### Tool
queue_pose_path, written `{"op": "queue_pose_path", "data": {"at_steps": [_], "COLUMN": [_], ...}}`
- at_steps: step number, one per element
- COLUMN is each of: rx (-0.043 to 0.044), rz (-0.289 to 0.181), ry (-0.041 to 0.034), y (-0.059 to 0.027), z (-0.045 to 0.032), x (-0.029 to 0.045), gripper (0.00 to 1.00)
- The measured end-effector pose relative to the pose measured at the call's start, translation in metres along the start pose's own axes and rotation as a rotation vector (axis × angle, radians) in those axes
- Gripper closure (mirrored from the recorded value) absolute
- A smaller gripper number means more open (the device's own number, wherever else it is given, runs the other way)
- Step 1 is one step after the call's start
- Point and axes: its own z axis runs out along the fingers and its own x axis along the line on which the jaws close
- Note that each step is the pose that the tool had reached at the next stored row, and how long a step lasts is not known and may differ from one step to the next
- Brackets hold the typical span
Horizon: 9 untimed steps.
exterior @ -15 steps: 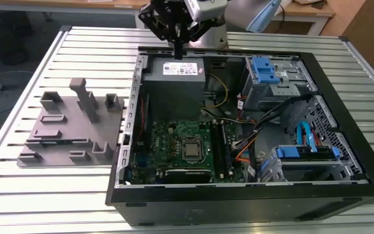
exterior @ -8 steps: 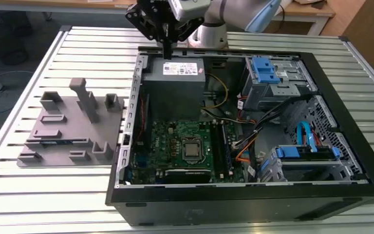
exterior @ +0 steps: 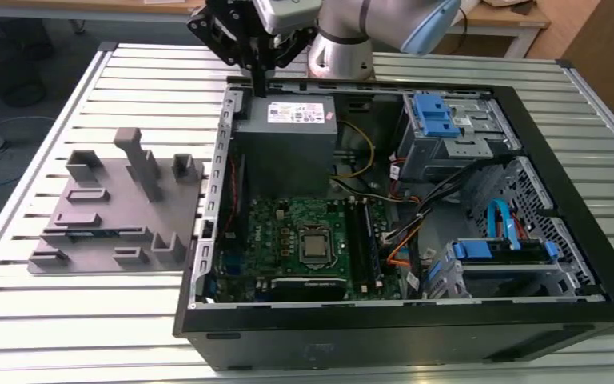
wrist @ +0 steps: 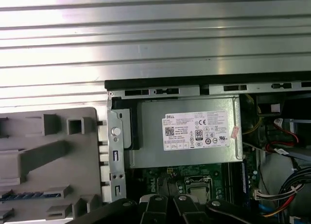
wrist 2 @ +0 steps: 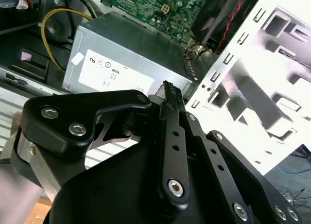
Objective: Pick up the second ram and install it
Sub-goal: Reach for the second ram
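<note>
The second ram (exterior: 96, 233) is a thin dark strip lying flat in a slot of the grey tray (exterior: 83, 200) on the exterior view's left; the first wrist view shows the ram (wrist: 24, 195) in the tray (wrist: 48, 161) too. My gripper (exterior: 257, 90) hangs high over the far left corner of the open computer case (exterior: 392, 320), above the grey power supply (exterior: 285, 136). It is well away from the ram. In the second wrist view the gripper (wrist 2: 168, 88) has its fingers pressed together with nothing between them.
The motherboard (exterior: 285, 232) with the silver processor (exterior: 316, 242) lies in the case floor. Cables (exterior: 414, 216) and drive cages with blue parts (exterior: 440, 120) crowd the case's right side. The tray has upright posts (exterior: 141, 164). Everything stands on a slatted metal table (exterior: 73, 320).
</note>
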Motion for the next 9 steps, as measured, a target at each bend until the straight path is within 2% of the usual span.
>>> {"op": "queue_pose_path", "data": {"at_steps": [9], "rx": [0.0001], "rz": [0.0], "ry": [0.0], "y": [-0.0011], "z": [-0.0004], "x": [0.0144], "gripper": [0.89]}}
